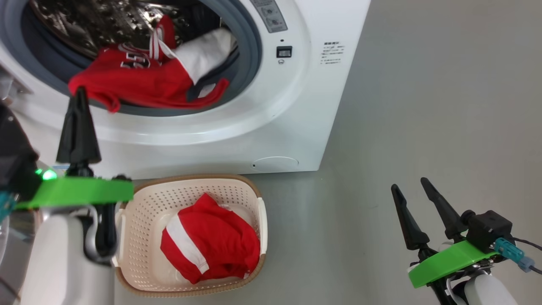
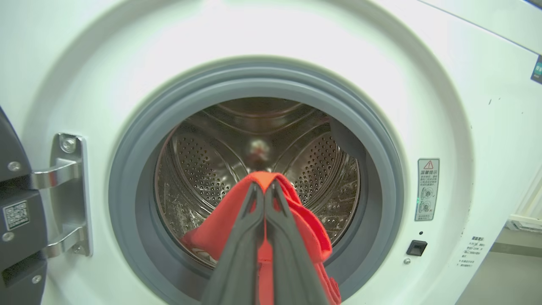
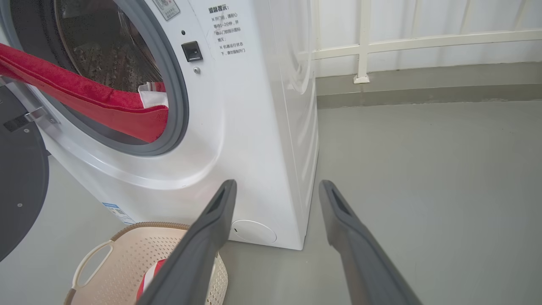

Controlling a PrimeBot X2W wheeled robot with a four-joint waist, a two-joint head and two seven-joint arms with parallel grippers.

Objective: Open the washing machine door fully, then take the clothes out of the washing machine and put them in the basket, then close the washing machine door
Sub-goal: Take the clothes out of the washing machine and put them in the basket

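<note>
The white washing machine (image 1: 296,106) stands with its door (image 2: 12,220) swung out to the left. A red jersey (image 1: 135,80) with white trim hangs over the grey gasket, drawn out toward the left. My left gripper (image 1: 79,90) is at the drum mouth's lower left, shut on a fold of that red cloth (image 2: 296,220). Below the machine, the cream basket (image 1: 148,203) holds another red garment (image 1: 211,245) with a white stripe. My right gripper (image 1: 408,184) hovers open over the floor, right of the basket, with nothing in it.
Bare grey floor (image 1: 444,106) stretches to the right of the machine. A white railing (image 3: 364,46) and a low grey kerb run along the back wall. The dark door (image 3: 19,186) juts out left of the basket (image 3: 123,262).
</note>
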